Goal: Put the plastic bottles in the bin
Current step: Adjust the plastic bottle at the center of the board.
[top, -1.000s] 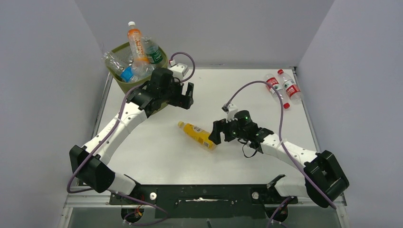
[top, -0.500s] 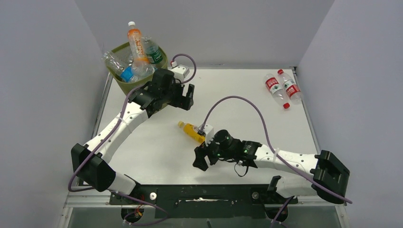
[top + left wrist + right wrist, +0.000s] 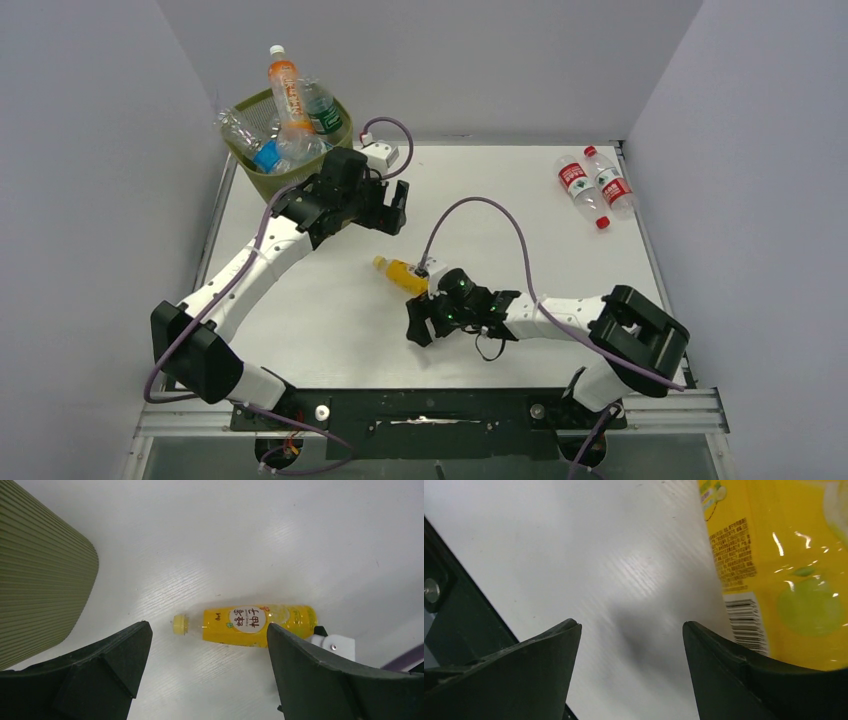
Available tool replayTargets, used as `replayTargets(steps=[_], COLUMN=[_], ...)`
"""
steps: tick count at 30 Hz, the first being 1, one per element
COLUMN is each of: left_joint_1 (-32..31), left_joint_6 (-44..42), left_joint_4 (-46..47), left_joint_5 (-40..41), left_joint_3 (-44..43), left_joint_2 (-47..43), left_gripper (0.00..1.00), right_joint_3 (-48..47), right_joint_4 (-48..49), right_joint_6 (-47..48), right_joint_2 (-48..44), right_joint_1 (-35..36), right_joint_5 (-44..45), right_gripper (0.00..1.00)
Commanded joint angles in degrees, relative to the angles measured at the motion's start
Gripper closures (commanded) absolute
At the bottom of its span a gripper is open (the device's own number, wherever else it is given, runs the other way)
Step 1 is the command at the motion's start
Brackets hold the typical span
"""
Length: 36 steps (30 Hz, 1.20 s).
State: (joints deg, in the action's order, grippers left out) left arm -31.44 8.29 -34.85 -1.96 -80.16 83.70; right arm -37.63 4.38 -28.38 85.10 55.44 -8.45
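The yellow bottle point(image 3: 400, 274) lies on its side mid-scene on the counter point(image 3: 330, 335), just outside the parted, empty jaws of the right end effector point(image 3: 630, 627), not lined up for a grasp, while the left end effector point(image 3: 207, 627) hovers wide and empty beside the far-left bin point(image 3: 252, 176).

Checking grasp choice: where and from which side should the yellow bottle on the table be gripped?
Probably across the labelled middle of the yellow bottle, from straight above, jaws spanning its width. It lies on its side, so the body is widest there; the cap end is narrower.
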Motion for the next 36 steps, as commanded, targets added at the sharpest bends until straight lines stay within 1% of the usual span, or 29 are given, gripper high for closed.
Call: replayTargets(steps=[1, 7, 16, 21, 23, 25, 28, 32, 36], left_joint_1=[0.0, 0.0, -0.1, -0.6, -0.9, -1.4, -2.7, -3.6, -3.7], left_joint_6=[-0.5, -0.7, -0.8, -0.2, 1.0, 2.3, 3.9, 7.3, 10.2], left_joint_4=[2.5, 2.4, 2.8, 2.7, 2.7, 2.9, 4.0, 5.3, 4.5], left_joint_5=[0.0, -0.1, -1.4, -2.7, -2.7, -3.0, -2.9, -3.0, 0.4], left_joint_3=[0.1, 0.4, 0.8, 1.0, 1.2, 1.5, 2.3, 2.9, 3.8], left_joint_2=[-2.6, -2.9, -1.2, 0.9, 1.7, 2.7, 4.3, 6.9, 8.7], left_gripper=[0.14, 0.14, 0.14, 0.14, 0.12, 0.12, 0.11, 0.11, 0.11], right_joint_3=[-2.0, -1.9, -3.6, -3.0, -2.4, -2.1, -2.1, -1.7, -1.0], right_joint_4=[5.6, 5.2, 3.0, -1.2, -3.7, -6.7, -11.1, -15.1, -16.1], right_joint_6=[0.9, 2.8, 5.5, 4.9, 4.1, 3.0, 1.5, -1.0, -3.0], right_joint_2=[2.0, 1.8, 1.0, -4.2, -7.8, -10.8, -14.0, -16.3, -17.7], right_joint_1=[-3.1, -7.5, -11.5, -11.9, -12.2, -12.6, -13.4, -14.9, -16.3], right_joint_5=[1.3, 0.2, -1.5, -0.3, 1.2, 3.3, 6.2, 8.2, 7.7], right_gripper=[0.24, 0.24, 0.25, 0.24, 0.23, 0.21, 0.2, 0.19, 0.19])
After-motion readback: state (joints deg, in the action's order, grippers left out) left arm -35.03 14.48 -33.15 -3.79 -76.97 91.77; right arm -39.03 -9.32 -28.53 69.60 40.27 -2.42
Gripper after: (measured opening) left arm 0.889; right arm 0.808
